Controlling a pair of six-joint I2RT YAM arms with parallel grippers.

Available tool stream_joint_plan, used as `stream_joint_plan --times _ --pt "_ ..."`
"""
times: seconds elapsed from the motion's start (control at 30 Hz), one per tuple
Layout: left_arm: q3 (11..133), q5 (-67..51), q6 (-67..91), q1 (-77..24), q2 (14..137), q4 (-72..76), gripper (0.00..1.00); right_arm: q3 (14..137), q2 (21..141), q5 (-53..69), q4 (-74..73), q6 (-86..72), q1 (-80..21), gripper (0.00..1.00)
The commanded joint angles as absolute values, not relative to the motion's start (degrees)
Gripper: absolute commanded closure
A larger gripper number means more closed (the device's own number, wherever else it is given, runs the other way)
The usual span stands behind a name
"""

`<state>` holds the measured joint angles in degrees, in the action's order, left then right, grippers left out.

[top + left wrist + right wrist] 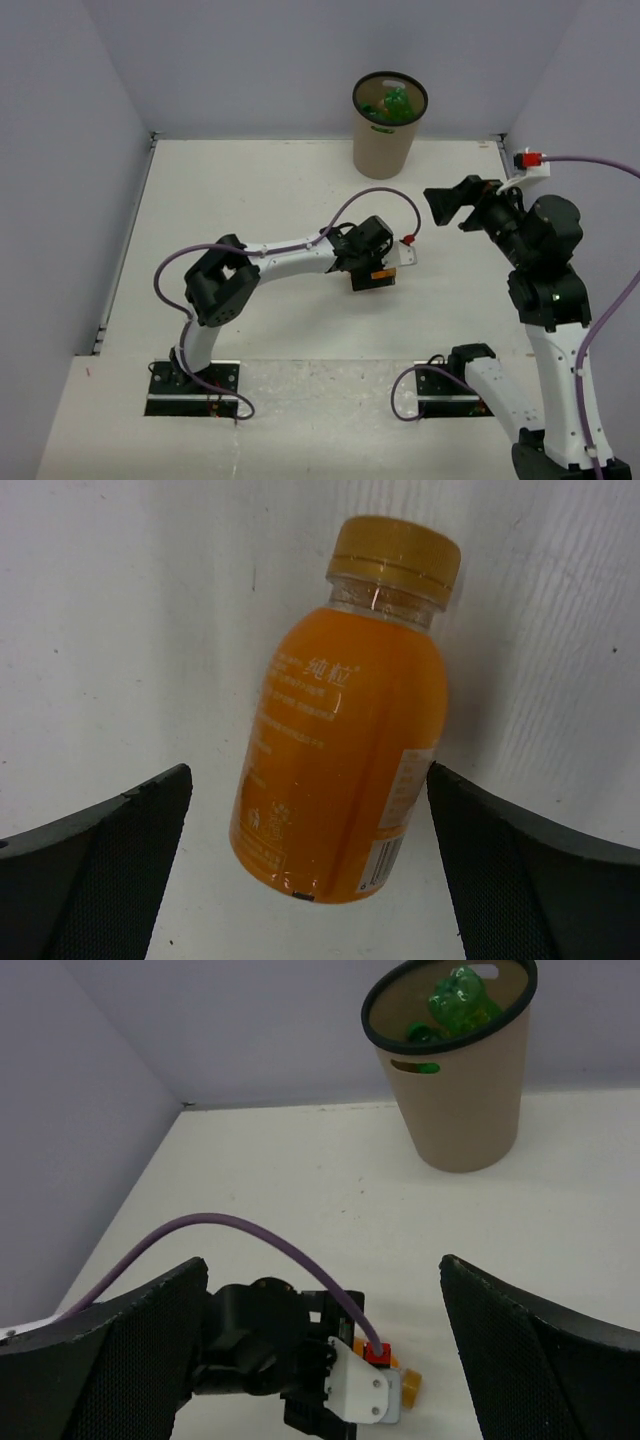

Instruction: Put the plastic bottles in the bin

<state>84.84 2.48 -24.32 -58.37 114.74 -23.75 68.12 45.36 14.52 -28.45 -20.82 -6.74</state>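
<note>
Top view: the left gripper (372,277) hangs low over an orange bottle (383,274), which is mostly hidden beneath it. The right gripper (447,207) is raised, spread wide and holding nothing. Green bottles (397,103) lie in the bin (385,150).

Left wrist: the orange bottle lies on the table (120,630) between released jaws, untouched. White print reads 纯粒; the smaller lines are illegible, and there is a barcode near the base.

Right wrist: only its orange cap peeks past the left gripper.

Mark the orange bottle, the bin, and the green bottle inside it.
orange bottle (340,750), left wrist view, middle of its body.
bin (383,150), top external view, tan outer wall.
green bottle (464,1001), right wrist view, its body seen through the bin's mouth.
</note>
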Motion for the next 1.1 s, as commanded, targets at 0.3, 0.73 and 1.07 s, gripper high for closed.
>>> stream_joint_plan --times 0.3,0.73,1.07 --pt "88.3 -3.1 -24.6 -55.0 119.9 -26.0 1.0 66.4 38.5 13.1 -31.1 -17.8 -6.9 0.01" --pt "50.4 -2.9 -2.1 -51.7 82.4 17.6 1.0 52.0 45.9 40.1 -11.4 -32.2 -6.9 0.01" --pt "31.4 -15.8 7.5 -50.1 70.1 46.5 1.0 53.6 56.8 34.7 -7.5 -31.1 -25.2 0.11"
